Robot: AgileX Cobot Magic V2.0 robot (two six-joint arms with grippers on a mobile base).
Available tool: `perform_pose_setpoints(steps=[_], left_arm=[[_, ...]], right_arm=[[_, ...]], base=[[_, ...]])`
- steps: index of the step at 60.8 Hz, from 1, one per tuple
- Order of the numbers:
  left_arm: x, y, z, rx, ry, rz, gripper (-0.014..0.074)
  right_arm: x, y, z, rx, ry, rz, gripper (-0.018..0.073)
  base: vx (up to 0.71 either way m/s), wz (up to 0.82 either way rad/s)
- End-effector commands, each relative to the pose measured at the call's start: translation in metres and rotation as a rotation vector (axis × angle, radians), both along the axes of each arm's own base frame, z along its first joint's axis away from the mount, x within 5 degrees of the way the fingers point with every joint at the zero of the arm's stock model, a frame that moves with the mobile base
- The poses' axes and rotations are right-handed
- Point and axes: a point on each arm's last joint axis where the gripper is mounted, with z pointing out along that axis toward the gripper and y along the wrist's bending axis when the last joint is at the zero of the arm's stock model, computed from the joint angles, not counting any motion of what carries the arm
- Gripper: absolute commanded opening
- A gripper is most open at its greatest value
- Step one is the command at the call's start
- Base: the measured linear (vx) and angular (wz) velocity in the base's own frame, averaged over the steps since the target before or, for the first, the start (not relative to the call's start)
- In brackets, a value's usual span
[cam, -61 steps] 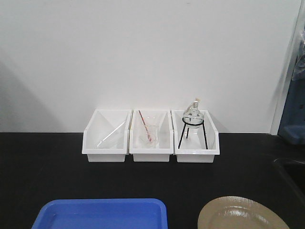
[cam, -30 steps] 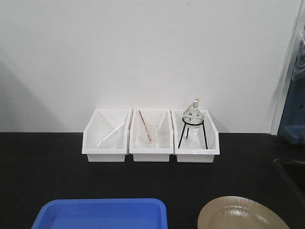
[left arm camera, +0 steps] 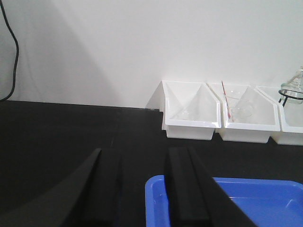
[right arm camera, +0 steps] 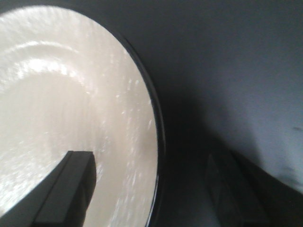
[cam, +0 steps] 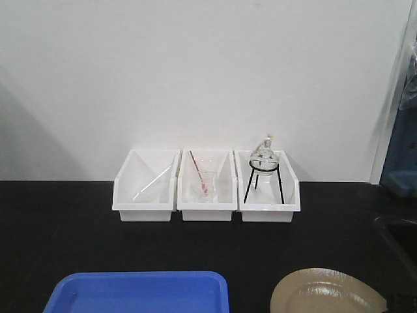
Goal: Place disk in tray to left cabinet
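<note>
Right wrist view puts the right gripper (right arm camera: 150, 191) at the edge of the plate (right arm camera: 66, 94), jaws apart and holding nothing. One finger (right arm camera: 71, 189) hangs over the pale inside, the other over the black table (right arm camera: 236, 71), and the thin dark rim runs between them. Whether either finger touches cannot be told. On the front view the plate lies flat at the near right, with the blue tray (cam: 140, 287) to its left and a strip of table between them. The tray's long side runs left to right, so the carry looks like a short sideways one, and the right arm is plainly the nearer. The left gripper (left arm camera: 142, 194) is spread open and empty over the tray's near left corner. No cabinet shows in any view. Three white bins (cam: 206, 189) stand at the wall, and no label or writing can be read anywhere.
</note>
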Motion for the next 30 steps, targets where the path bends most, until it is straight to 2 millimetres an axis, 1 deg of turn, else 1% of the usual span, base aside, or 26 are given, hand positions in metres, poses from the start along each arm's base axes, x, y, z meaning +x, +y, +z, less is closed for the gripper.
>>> perform_pose_setpoints(steps=[1, 9, 18, 25, 30], left_arm=[[0.001, 0.0, 0.016, -0.006, -0.098, -0.003, 0.037], [0.001, 0.0, 0.016, -0.006, -0.098, -0.003, 0.037], [0.001, 0.0, 0.016, -0.006, -0.098, -0.003, 0.037], [0.001, 0.0, 0.016, -0.006, -0.098, -0.003, 0.037], [0.001, 0.0, 0.016, -0.006, -0.098, -0.003, 0.037]], right_arm=[[0.012, -0.004, 0.007, 0.003, -0.08, -0.014, 0.0547], [0.018, -0.001, -0.011, 0.056, -0.063, 0.011, 0.0533], [0.022, 0.004, -0.021, 0.125, -0.061, 0.042, 0.0496], [0.023, 0.005, -0.022, 0.148, -0.074, 0.029, 0.0435], [0.024, 0.005, -0.021, 0.159, -0.077, 0.022, 0.0362]], base=[[0.0, 0.0], [0.0, 0.0], [0.0, 0.0], [0.0, 0.0], [0.0, 0.0]])
